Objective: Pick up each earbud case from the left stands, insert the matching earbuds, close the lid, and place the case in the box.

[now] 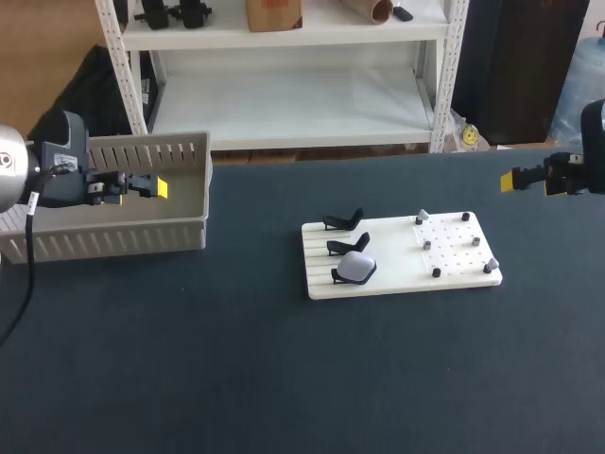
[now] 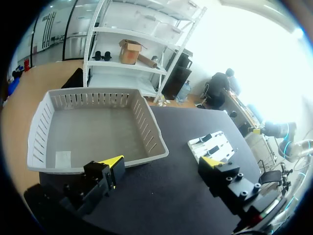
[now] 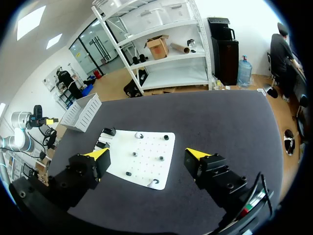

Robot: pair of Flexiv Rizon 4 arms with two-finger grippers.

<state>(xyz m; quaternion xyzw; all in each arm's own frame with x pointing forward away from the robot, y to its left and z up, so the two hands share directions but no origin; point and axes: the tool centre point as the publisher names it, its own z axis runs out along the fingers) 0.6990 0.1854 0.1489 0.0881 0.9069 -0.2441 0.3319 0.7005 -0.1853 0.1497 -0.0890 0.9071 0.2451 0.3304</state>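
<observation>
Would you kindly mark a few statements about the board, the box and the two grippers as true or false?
1. An earbud case sits on the front stand of the white board. True.
2. The grey box holds two cases. False: no case shows inside it.
3. The right gripper is shut on an earbud. False: its fingers are open and hold nothing.
4. The left gripper has its fingers open. True.

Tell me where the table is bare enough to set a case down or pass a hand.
Bare table runs along the whole near side and between box and board; right of the board too. Crowded: the board's stands, one holding the case, and its small parts.
</observation>
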